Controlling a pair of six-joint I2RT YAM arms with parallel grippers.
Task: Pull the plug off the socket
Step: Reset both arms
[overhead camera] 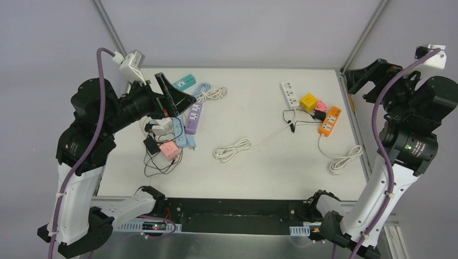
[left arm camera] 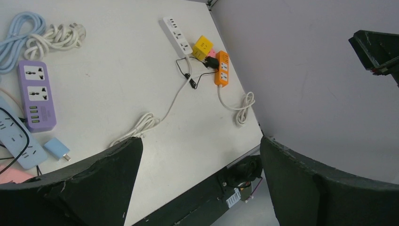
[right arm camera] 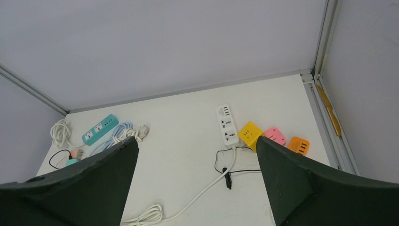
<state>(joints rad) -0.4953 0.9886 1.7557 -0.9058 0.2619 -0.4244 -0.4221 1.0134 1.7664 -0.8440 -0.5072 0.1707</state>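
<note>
A black plug (overhead camera: 320,115) sits in the orange socket strip (overhead camera: 330,120) at the right of the table, with its thin black cable (overhead camera: 291,125) trailing left. The left wrist view shows the same plug (left arm camera: 211,62) and strip (left arm camera: 221,68). In the right wrist view only the orange strip's end (right arm camera: 299,145) shows and the plug is hidden behind a finger. Left of centre, a black adapter (overhead camera: 150,144) lies against a pink socket cube (overhead camera: 168,149). My left gripper (overhead camera: 175,102) (left arm camera: 200,150) hangs open above the left cluster. My right gripper (overhead camera: 361,86) (right arm camera: 196,146) is open, raised at the far right edge, holding nothing.
Beside the orange strip are a yellow cube (overhead camera: 308,101), a pink socket (overhead camera: 322,104) and a white strip (overhead camera: 290,94), whose coiled cord (overhead camera: 232,149) lies mid-table. On the left lie purple (overhead camera: 193,117), light blue (left arm camera: 14,136) and teal (overhead camera: 184,82) strips with coiled cords. A frame rail (overhead camera: 354,124) borders the right edge.
</note>
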